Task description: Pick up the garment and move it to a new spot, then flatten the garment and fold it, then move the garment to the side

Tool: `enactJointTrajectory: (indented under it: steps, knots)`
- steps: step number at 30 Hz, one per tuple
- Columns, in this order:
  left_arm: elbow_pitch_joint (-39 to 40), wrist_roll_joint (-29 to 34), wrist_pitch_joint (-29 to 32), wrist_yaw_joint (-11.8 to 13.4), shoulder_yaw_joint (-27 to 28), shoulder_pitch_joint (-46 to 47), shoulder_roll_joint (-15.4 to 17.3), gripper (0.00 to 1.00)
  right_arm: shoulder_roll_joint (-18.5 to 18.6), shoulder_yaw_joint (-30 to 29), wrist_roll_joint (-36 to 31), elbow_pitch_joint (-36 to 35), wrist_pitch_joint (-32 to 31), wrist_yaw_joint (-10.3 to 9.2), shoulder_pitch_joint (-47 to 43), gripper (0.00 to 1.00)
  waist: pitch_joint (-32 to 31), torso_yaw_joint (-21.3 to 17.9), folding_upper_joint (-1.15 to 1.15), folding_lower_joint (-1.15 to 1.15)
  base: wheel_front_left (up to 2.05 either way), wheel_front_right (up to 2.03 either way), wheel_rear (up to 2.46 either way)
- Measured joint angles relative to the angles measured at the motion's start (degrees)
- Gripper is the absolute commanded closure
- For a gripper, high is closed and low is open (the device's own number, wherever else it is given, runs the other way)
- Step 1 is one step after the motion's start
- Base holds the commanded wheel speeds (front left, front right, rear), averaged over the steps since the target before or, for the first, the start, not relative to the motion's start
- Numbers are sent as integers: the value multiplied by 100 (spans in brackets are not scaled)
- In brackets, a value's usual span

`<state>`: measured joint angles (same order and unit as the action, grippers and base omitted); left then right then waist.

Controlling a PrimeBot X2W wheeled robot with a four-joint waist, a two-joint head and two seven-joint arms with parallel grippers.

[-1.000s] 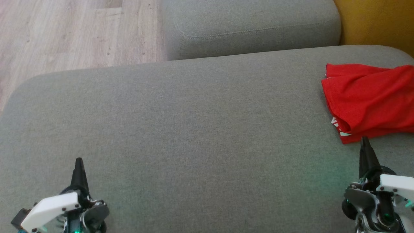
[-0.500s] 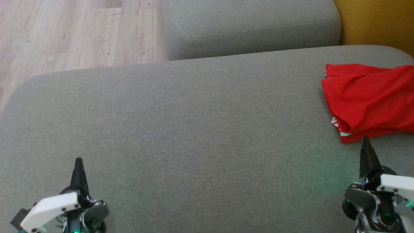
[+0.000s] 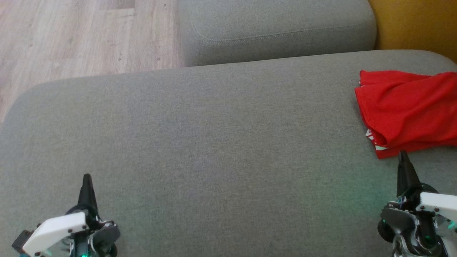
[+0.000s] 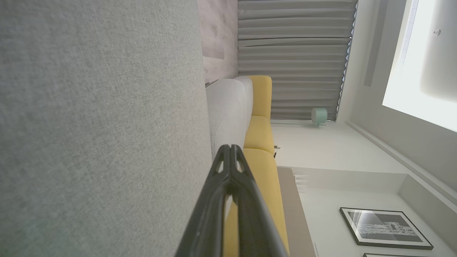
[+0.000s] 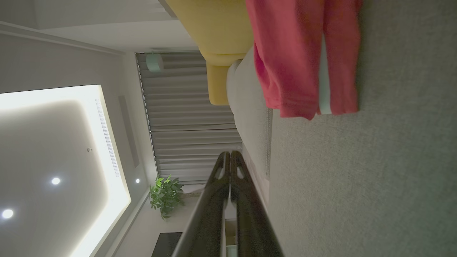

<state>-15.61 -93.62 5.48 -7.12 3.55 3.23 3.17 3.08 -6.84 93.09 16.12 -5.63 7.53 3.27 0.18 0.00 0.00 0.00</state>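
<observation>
Moved: nothing you can spot since a second ago; garment and both arms sit where they were.
Garment spot: bunched and red at the right end of your grey cushion.
Left gripper: fingers pressed together, empty, low on the left.
Right gripper: closed on nothing, tip near the garment's front hem.

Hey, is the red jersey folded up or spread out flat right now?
Folded, not spread: the red jersey lies as a compact stack of layers, edges doubled over, at the grey cushion's right end.
</observation>
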Motion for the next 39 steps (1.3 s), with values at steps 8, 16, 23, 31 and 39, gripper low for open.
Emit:
enactJointTrajectory:
  steps: [8,16,23,31,39]
  knots:
    - [0,1,1,0,11,0,-7,100,-7,-15,-8,0,-3,0,0,100,0,0,0,0,0,0,0]
    - [0,36,7,1,18,0,-13,100,-18,-23,-8,0,-3,0,0,100,0,0,0,0,0,0,0]
    - [0,36,8,0,20,0,-18,100,-21,-29,-18,0,-20,0,0,100,0,0,0,0,0,0,0]
    - [-1,36,9,1,25,0,-20,100,-27,-43,-32,0,-20,0,0,100,0,0,0,0,0,0,0]
    - [-1,41,9,0,29,0,-21,100,-31,-45,-32,0,-21,0,0,100,0,0,0,0,0,0,0]
